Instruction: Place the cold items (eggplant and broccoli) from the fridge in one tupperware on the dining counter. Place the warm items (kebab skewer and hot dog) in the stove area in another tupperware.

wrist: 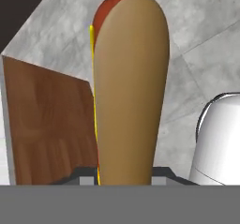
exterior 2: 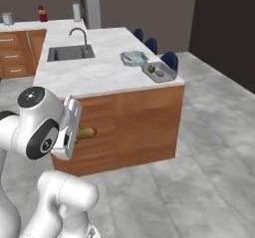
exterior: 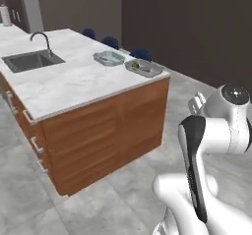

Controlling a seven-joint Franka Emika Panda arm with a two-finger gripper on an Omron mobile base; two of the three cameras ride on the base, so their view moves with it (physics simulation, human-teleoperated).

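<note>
The dining counter (exterior 2: pixel 94 75) occupies the upper centre of the right base view, a marble top over wood panels, with its near corner toward the right of the frame. At that corner sit two tupperware containers side by side: the pale one (exterior 2: pixel 133 58) farther back, and the grey one (exterior 2: pixel 159 71) nearer the edge, which already holds something dark green (too small to identify). The arm is folded low at the lower left of that view, well apart from both containers. The gripper (exterior 2: pixel 74 132) is closed on the hot dog (exterior 2: pixel 86 132), which projects from it toward the wood panel, long axis crosswise to the fingers. In the hand view the hot dog (wrist: pixel 129 87) runs straight up the middle of the frame. Judgement: the containers lie up and to the right of the claw, so a lift and reach over the counter edge is needed.
</note>
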